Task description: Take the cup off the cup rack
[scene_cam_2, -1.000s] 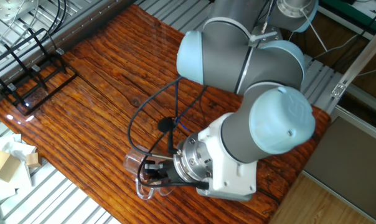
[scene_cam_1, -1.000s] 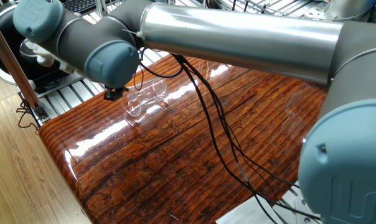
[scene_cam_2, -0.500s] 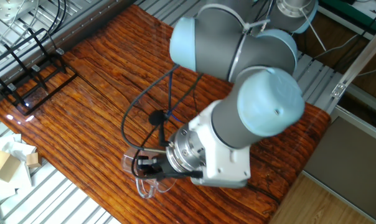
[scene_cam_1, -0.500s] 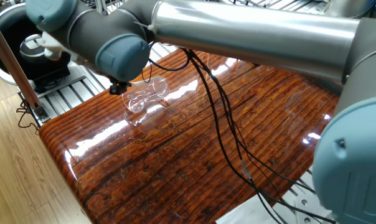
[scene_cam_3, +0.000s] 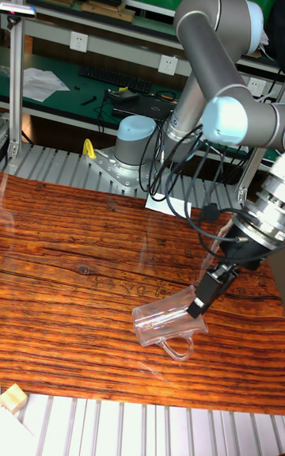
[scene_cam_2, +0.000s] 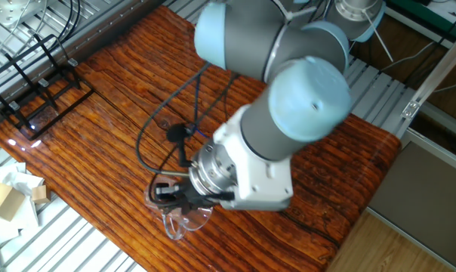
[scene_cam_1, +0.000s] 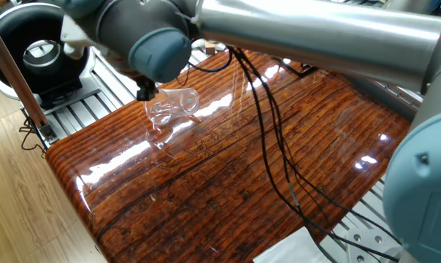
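Glass, and only one cup (scene_cam_3: 165,321): it hangs tipped above the wooden table near its edge, one gripper (scene_cam_3: 203,295) clamped on its rim. Only the other fixed view shows the single black cup rack (scene_cam_2: 33,75), well apart at the far corner.

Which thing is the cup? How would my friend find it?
Look at the shiny brown wooden table, near its front edge. Under the robot's black claw a see-through glass cup hangs tipped on its side, loop handle down. It's the only clear glass thing there.
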Robot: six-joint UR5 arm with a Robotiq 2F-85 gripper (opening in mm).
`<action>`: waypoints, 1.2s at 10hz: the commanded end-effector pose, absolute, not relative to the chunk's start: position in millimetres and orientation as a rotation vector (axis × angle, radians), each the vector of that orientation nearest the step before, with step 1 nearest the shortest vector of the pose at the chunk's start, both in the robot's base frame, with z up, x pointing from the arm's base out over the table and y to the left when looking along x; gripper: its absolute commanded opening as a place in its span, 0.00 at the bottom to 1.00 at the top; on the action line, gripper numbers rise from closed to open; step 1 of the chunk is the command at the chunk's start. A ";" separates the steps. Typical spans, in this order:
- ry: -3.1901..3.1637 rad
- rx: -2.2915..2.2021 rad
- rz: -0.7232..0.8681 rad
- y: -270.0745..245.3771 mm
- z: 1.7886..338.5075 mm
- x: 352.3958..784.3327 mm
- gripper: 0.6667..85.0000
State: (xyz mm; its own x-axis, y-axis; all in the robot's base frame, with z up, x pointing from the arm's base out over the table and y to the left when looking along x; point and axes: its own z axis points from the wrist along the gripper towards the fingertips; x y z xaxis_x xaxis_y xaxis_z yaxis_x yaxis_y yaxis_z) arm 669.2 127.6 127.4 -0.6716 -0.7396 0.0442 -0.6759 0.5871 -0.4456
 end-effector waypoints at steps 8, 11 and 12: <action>2.581 -1.285 -0.663 111.1 132.4 682.3 0.31; 2.559 -1.290 -0.649 110.3 125.7 683.9 0.34; 2.553 -1.297 -0.647 108.9 126.6 683.7 0.33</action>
